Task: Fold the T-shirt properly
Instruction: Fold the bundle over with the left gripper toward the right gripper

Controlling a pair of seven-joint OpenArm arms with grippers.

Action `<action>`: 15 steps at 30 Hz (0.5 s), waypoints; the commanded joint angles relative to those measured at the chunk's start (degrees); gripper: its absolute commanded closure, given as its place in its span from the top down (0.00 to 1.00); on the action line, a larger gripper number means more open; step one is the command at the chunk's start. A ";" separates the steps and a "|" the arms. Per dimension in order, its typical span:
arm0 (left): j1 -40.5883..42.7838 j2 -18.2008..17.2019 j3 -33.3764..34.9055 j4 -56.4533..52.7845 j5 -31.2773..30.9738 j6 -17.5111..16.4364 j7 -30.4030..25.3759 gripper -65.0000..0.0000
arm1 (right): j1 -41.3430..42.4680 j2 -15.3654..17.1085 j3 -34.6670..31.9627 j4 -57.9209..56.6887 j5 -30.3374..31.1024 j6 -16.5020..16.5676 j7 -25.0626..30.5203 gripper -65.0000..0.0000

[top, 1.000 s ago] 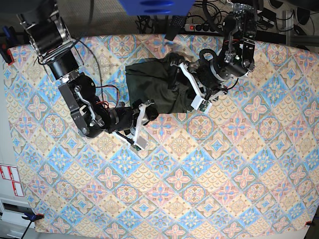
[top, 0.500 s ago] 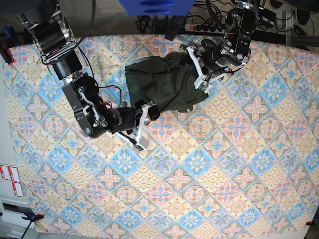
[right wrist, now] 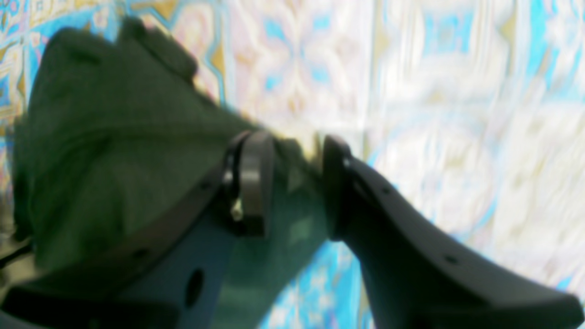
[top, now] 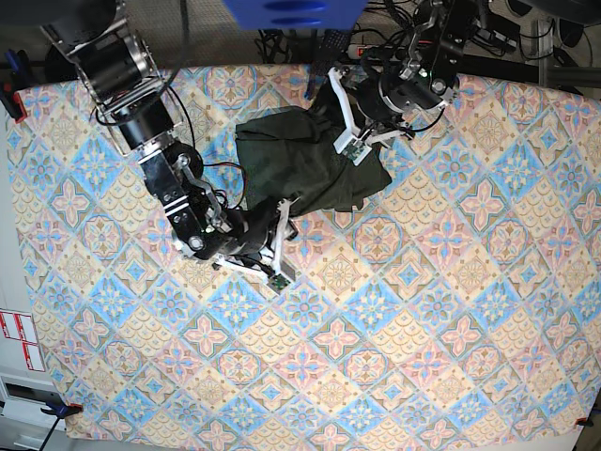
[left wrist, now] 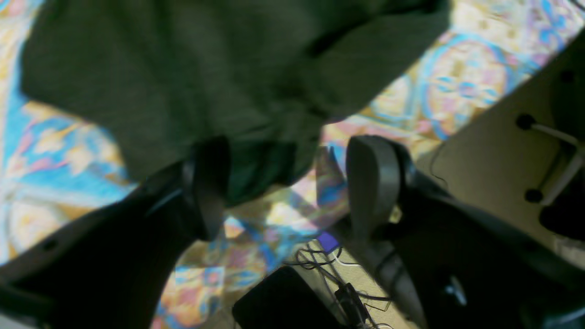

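Olive-green T-shirt point(top: 300, 160) lies bunched between both arms: right gripper point(right wrist: 297, 183) hovers part open above its edge, left gripper point(left wrist: 283, 183) gapes.

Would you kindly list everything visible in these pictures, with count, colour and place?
T-shirt: one, dark olive green, bunched at the table's far middle.
Tablecloth: one, blue, pink and yellow tile pattern, covering the table.
Power strip: one, dark, with cables beyond the far edge.
Blue object: one, at the top edge; cannot tell what it is.
Labels: red and white, beside the table, at the base view's left edge.
Left end effector: one, black, open, at the shirt's far edge.
Right end effector: one, black, part open and empty, above the shirt's near edge.
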State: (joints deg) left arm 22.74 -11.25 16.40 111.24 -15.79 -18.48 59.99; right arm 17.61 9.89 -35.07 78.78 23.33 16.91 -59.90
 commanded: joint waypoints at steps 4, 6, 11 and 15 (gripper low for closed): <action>-2.39 1.36 -0.10 -4.30 -0.25 -0.11 -0.87 0.57 | 1.43 -1.93 0.30 -2.78 -3.86 0.10 1.57 0.29; -3.45 1.88 -0.10 -7.11 -0.34 -0.11 -0.87 0.57 | 1.52 -2.90 0.30 -5.60 -4.30 0.10 1.92 0.27; -6.26 2.06 -0.01 -11.68 -0.69 -0.11 -0.87 0.44 | 1.52 -3.43 0.30 -13.33 -4.30 0.10 3.50 0.13; -7.67 2.85 0.08 -12.21 -0.25 -0.11 -0.87 0.18 | 1.52 -3.43 0.30 -16.50 -4.30 0.10 3.59 0.13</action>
State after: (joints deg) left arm 15.53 -8.84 16.36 98.39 -15.94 -18.46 59.81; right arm 18.55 6.52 -34.94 62.02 19.75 16.93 -55.35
